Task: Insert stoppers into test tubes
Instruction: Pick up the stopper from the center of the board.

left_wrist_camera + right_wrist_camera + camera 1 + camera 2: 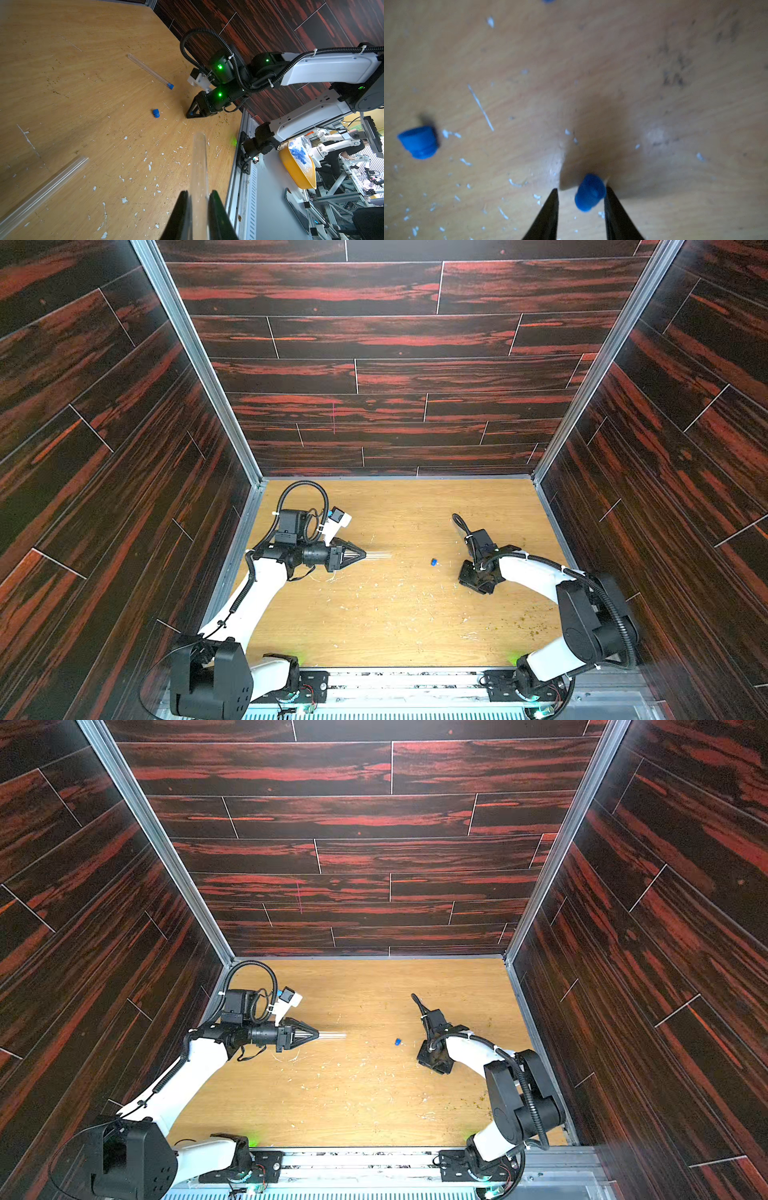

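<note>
Wooden surface [415, 614] carries everything. Over it, the left gripper [198, 192] is clamped on the held tube [199, 166]. The right gripper [580, 193] stands point-down, jaws narrowly parted around a blue stopper [589, 192], seemingly not yet pinched, though that view is blurred. A plugged tube [149, 71] lies finished and a bare tube [41, 193] waits. A spare stopper [156, 113] sits near the right gripper. One done, two left.

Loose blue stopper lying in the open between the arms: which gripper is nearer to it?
Right. The right gripper points down at the table just beside the loose stopper; the left gripper, shut on a test tube, is farther off across the table.
</note>
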`<control>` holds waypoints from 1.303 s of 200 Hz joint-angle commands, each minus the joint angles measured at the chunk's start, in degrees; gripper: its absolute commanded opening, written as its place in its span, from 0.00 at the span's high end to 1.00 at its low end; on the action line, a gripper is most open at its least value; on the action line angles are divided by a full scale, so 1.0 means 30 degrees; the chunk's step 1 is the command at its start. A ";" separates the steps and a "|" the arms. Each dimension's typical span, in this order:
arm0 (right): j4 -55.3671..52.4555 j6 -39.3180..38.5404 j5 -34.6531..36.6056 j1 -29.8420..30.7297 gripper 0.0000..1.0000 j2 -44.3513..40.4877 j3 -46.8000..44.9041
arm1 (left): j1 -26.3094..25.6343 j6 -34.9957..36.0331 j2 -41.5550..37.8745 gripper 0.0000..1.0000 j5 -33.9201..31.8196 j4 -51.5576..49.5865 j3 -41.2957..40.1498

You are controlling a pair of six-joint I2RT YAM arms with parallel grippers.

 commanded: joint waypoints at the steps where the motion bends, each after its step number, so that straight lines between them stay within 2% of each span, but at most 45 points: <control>1: -0.0127 -0.0209 0.0627 -0.0324 0.62 0.1027 0.0013 | 0.0088 0.0206 -0.0301 1.00 0.0176 0.0162 -0.0314; 123: -0.0451 -0.0997 0.0630 -0.0420 0.70 0.1493 0.0204 | 0.0111 0.0187 -0.0400 1.00 0.0102 0.0203 -0.0373; 260: -0.3113 -0.5265 0.0983 -0.0391 0.67 0.2480 0.1976 | 0.0139 0.0163 -0.0433 1.00 0.0055 0.0229 -0.0402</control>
